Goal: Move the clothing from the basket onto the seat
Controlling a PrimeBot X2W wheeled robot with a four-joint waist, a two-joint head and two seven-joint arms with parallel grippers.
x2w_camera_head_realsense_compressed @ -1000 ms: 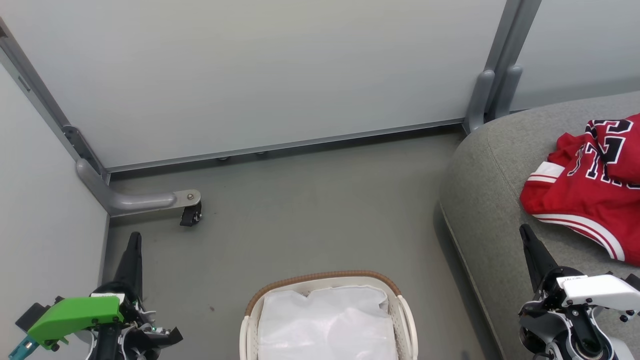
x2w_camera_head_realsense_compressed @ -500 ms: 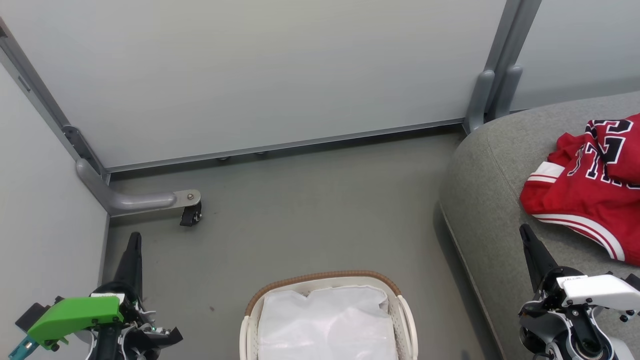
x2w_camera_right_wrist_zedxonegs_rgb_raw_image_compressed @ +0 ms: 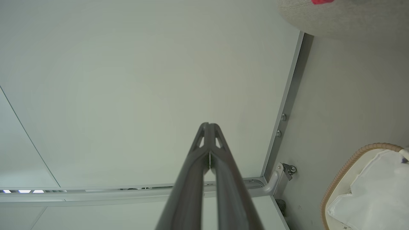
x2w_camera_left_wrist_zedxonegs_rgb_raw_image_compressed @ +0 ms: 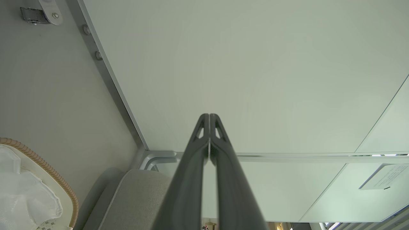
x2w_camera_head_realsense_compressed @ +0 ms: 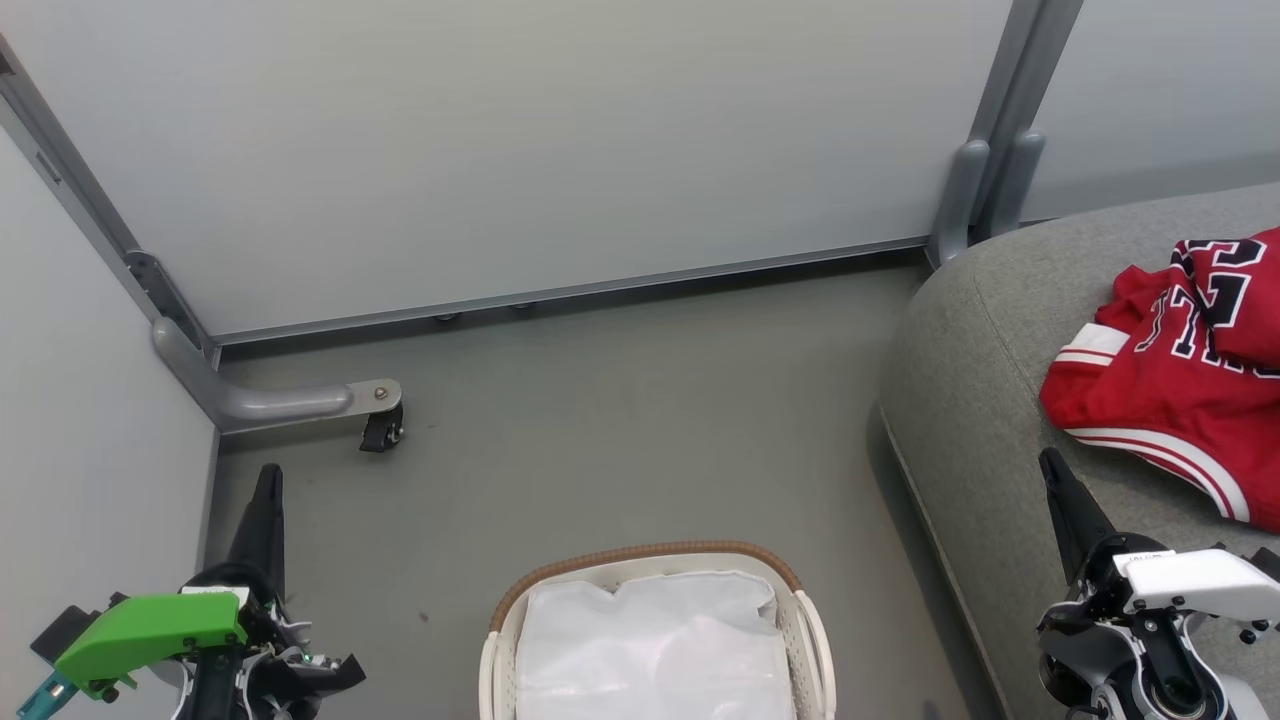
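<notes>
We logged left tool [x2w_camera_head_realsense_compressed: 269,478] and right tool [x2w_camera_head_realsense_compressed: 1049,462] clenched, gripping nothing; clothing [x2w_camera_head_realsense_compressed: 1170,395] lay on seat [x2w_camera_head_realsense_compressed: 970,400] beyond right tool.

The head view looks steeply down from high up at the grey floor [x2w_camera_head_realsense_compressed: 620,420], the oval white perforated plastic basket with a brown woven rim [x2w_camera_head_realsense_compressed: 645,552] at its bottom edge, the large grey woven-fabric seat [x2w_camera_head_realsense_compressed: 960,420] at its right. Each wrist view is rolled sideways, sighting along the left hand [x2w_camera_left_wrist_zedxonegs_rgb_raw_image_compressed: 209,116] or right hand [x2w_camera_right_wrist_zedxonegs_rgb_raw_image_compressed: 207,125] at the pale wall panel [x2w_camera_left_wrist_zedxonegs_rgb_raw_image_compressed: 255,64], well off. All three share basket, seat corner and the small black caster [x2w_camera_head_realsense_compressed: 380,432].
</notes>
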